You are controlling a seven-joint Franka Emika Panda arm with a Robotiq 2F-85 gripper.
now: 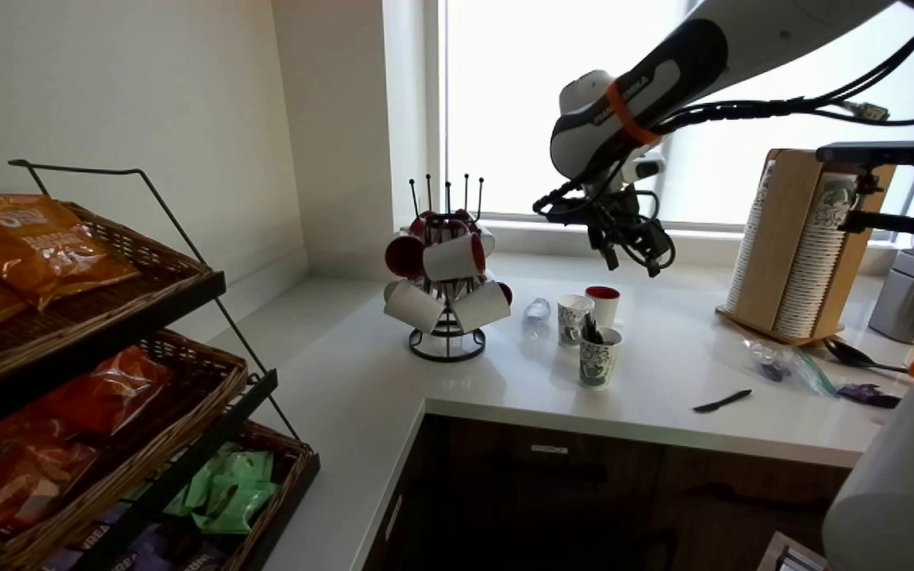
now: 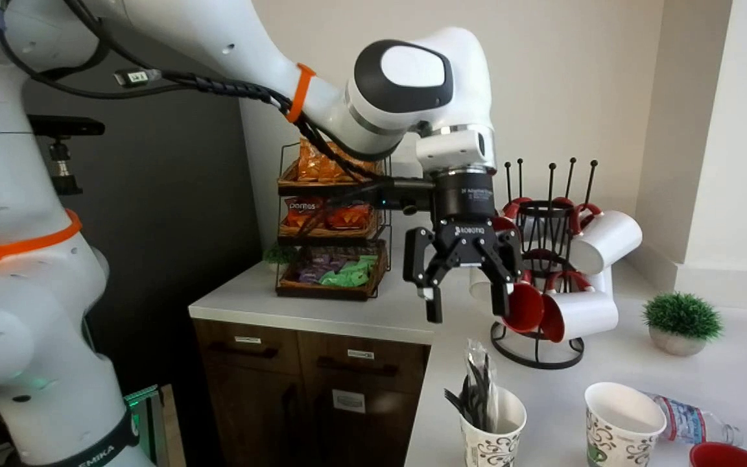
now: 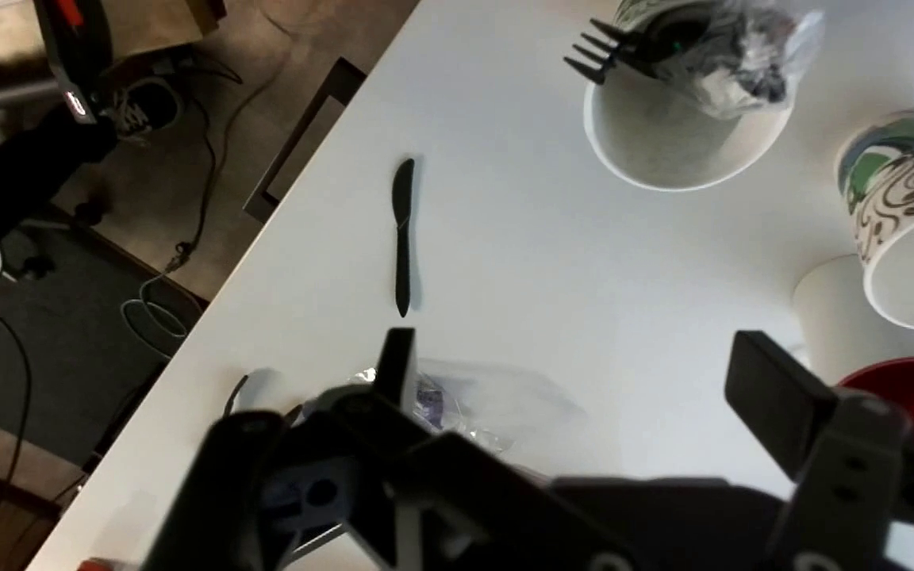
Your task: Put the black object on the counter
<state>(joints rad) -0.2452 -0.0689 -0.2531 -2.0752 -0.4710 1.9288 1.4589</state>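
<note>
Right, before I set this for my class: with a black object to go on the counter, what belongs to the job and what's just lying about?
Likely part of the job:
gripper, open
counter
black knife lying on it, a candidate
black cutlery in a paper cup, also a candidate

Apparently just lying about:
plastic bottle
mug rack
potted plant
snack bags

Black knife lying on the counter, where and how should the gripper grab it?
Probably best mid-length on the black knife, coming straight down from above, the open gripper turned so its jaws close across the narrow width. It lies flat on the counter, long and slender, so a side approach looks harder.
</note>
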